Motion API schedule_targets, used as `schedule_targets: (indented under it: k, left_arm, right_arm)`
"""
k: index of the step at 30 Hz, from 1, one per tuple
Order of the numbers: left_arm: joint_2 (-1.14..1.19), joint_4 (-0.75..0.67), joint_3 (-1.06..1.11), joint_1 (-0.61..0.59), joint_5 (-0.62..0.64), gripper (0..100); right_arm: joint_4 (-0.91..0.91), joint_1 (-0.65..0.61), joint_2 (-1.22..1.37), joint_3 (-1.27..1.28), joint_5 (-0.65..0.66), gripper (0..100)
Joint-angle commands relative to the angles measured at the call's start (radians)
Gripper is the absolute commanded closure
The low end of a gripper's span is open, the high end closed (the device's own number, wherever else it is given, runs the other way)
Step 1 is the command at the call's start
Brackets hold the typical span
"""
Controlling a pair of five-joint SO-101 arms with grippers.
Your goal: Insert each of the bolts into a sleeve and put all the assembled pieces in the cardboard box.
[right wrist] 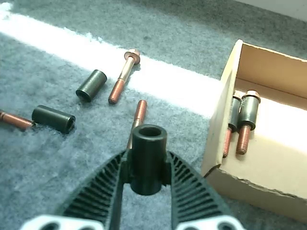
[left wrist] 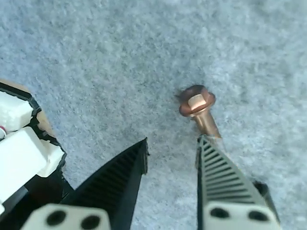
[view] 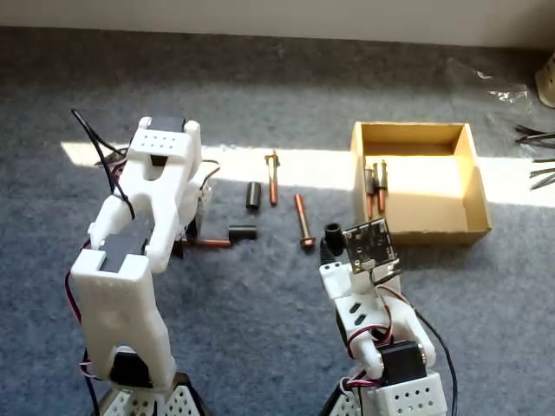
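My left gripper [left wrist: 172, 143] stands open and low over the carpet. A copper bolt [left wrist: 197, 103] lies by one finger [left wrist: 220, 177], its shank running under that fingertip. From above, that bolt [view: 210, 244] pokes out beside the left gripper [view: 189, 236], end to end with a black sleeve [view: 243, 232]. My right gripper [right wrist: 148, 165] is shut on another black sleeve [right wrist: 147, 155], held upright with the bore showing [view: 333, 234]. A loose bolt [view: 303, 221] lies just past it. Another bolt [view: 272, 178] and sleeve [view: 253, 195] lie farther back. The cardboard box [view: 473, 186] holds two assembled pieces [right wrist: 248, 120].
Dark tools [view: 539, 160] and a clear plastic wrapper [view: 496, 87] lie at the far right, beyond the box. A bright band of sunlight crosses the grey carpet [view: 260, 329] through the parts and the box. The near box wall [right wrist: 249, 187] stands close beside my right gripper.
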Motion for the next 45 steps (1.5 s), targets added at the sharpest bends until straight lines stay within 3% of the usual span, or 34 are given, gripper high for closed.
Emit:
schedule_targets:
  k: [1,13,26,30,45]
  left_arm:
    - [-0.053,-0.057,-0.001,-0.016,0.023,84]
    - [-0.053,-0.216,0.11,-0.018,0.078,84]
    - [-0.05,-0.224,0.13,-0.119,0.08,84]
    - [0.013,-0.279,0.142,-0.12,0.08,84]
    - [0.088,-0.279,0.101,-0.113,0.074,84]
  right_arm:
    - [-0.028,0.007,-0.01,-0.005,0.011,99.5]
    - [-0.028,0.007,-0.01,-0.005,0.011,99.5]
    - [-0.028,0.007,-0.01,-0.005,0.011,99.5]
    - [-0.028,0.007,-0.01,-0.005,0.011,99.5]
    - [-0.028,0.007,-0.01,-0.005,0.011,99.5]
